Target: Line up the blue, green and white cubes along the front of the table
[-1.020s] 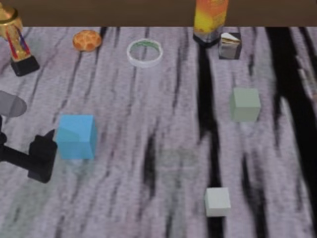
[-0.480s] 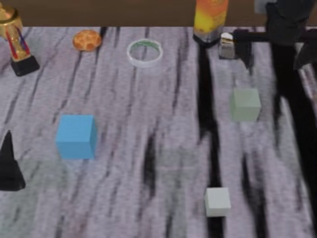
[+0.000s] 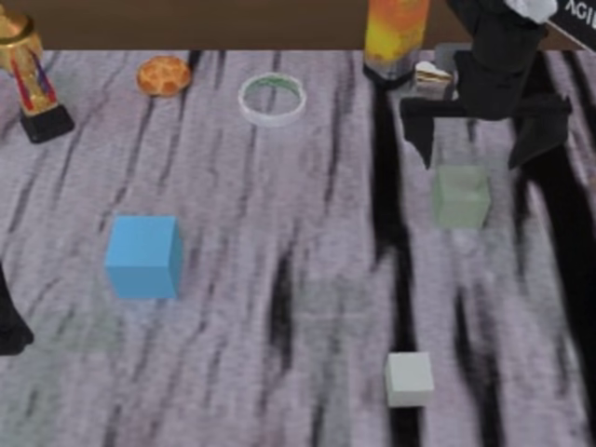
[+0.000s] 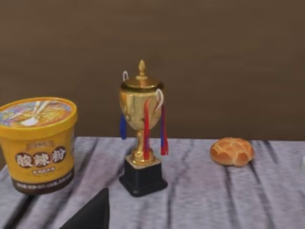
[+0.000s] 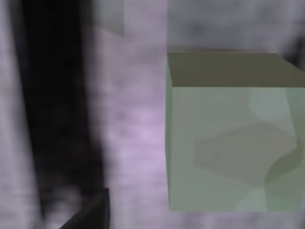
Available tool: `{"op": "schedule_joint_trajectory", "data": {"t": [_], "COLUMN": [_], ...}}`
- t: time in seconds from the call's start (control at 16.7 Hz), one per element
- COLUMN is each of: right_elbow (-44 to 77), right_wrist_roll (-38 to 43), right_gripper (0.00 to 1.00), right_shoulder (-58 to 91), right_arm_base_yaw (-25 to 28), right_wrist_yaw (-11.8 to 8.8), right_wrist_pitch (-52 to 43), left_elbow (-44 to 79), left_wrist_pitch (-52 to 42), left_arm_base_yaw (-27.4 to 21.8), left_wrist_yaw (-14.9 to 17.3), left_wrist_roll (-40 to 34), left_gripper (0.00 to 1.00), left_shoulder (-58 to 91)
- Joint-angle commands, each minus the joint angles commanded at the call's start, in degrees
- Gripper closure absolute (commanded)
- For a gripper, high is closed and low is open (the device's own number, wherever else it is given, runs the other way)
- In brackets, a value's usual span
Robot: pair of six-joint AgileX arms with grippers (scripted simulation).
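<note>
The blue cube (image 3: pixel 142 256) sits left of centre on the table (image 3: pixel 233 391). At the right is the green cube (image 3: pixel 461 197), and the white cube (image 3: pixel 409 378) lies near the front edge, right of centre. My right gripper (image 3: pixel 475 154) hangs open just behind and above the green cube, its fingers spread wider than the cube. In the right wrist view the green cube (image 5: pixel 228 143) fills the frame beside one dark finger (image 5: pixel 93 214). My left gripper (image 3: pixel 9 321) is parked at the far left edge, open and holding nothing.
Along the back stand a gold trophy (image 3: pixel 28 79), a bread roll (image 3: pixel 164 75), a white tape ring (image 3: pixel 272 99), a tall orange container (image 3: pixel 396 37) and a shiny block (image 3: pixel 433 76). The left wrist view also shows a yellow noodle tub (image 4: pixel 38 143).
My left arm has drawn back from the blue cube to the left edge. My right arm has come in from the back right and now hovers by the green cube.
</note>
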Motion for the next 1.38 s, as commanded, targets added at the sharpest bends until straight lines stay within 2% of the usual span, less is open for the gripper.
{"op": "schedule_joint_trajectory", "data": {"t": [0.36, 0.78, 1.08, 1.38], "right_elbow": [-1.0, -12.3, -13.9, -13.9], "right_wrist_roll": [-0.1, 0.1, 0.1, 0.1], "right_gripper": [0.00, 0.00, 0.00, 0.38], "right_shoulder": [0.1, 3.1, 3.6, 3.6], "right_arm_base_yaw": [-0.2, 0.0, 0.1, 0.1], "right_wrist_yaw": [0.0, 0.0, 0.0, 0.0], "right_wrist_pitch": [1.0, 15.7, 17.5, 17.5], "left_elbow": [0.0, 0.0, 0.0, 0.0], "left_wrist_pitch": [0.0, 0.0, 0.0, 0.0], "left_arm_base_yaw": [0.0, 0.0, 0.0, 0.0], "left_wrist_yaw": [0.0, 0.0, 0.0, 0.0], "left_wrist_roll": [0.0, 0.0, 0.0, 0.0], "left_gripper": [0.00, 0.00, 0.00, 0.00], "left_shoulder": [0.0, 0.0, 0.0, 0.0]}}
